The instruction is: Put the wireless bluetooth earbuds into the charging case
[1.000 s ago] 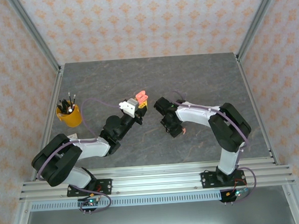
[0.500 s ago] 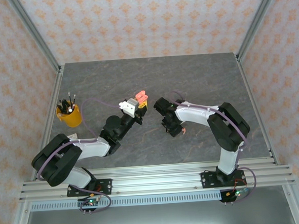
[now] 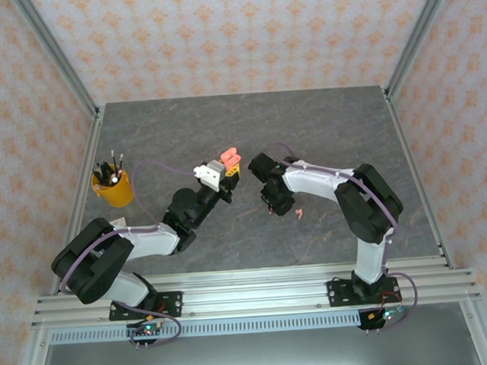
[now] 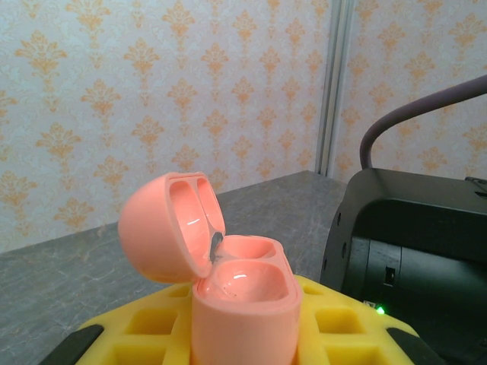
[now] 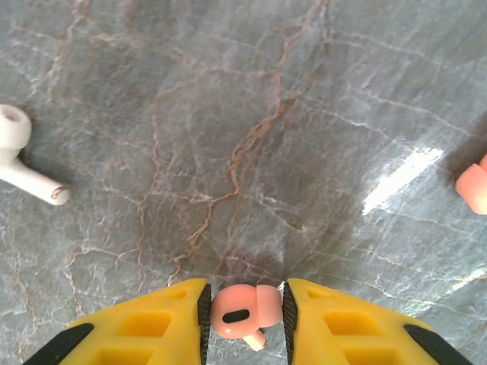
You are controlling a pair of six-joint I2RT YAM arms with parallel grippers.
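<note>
Salmon-pink stemmed plastic earbud [image 5: 236, 312] sits pinched between the yellow pads of the right gripper [image 3: 271, 202], the jaws narrowed onto both its sides, low over the grey marble-patterned tabletop [image 5: 304, 114]; a white stemmed earbud [image 5: 27, 171] lies on the stone well apart from it; a second salmon-pink earbud [image 3: 298, 213] lies just beside the right wrist. The right arm folds at a raised elbow and reaches leftward, wrist pointing down; the left arm stretches diagonally toward the centre, left gripper [image 3: 228, 170] clamped on the salmon-pink pebble-shaped charging case [image 4: 243, 304], which stands upright with its lid [image 4: 163, 236] hinged open.
</note>
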